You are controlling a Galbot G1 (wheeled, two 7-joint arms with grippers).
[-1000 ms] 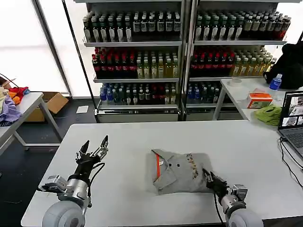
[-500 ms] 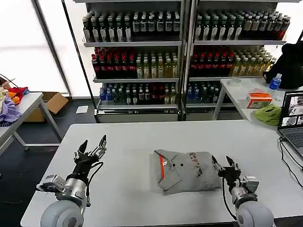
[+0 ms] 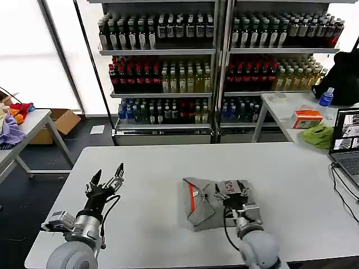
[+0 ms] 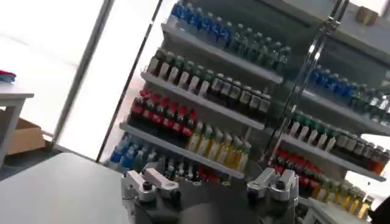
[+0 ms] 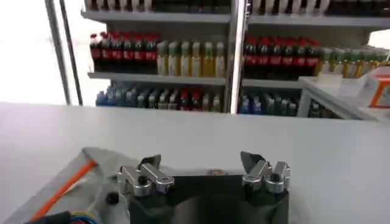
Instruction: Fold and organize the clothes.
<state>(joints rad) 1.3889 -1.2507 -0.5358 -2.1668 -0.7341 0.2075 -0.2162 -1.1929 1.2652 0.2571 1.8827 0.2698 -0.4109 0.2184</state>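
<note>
White table (image 3: 151,168): right gripper (image 3: 233,190) open over folded shirt (image 3: 205,210)

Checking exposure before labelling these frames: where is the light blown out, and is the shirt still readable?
Head view: window at upper left is washed white, yet the grey shirt stays readable under the right gripper. Left wrist view: same glare at left. Right wrist view: window white, shirt's orange collar edge clear.
</note>
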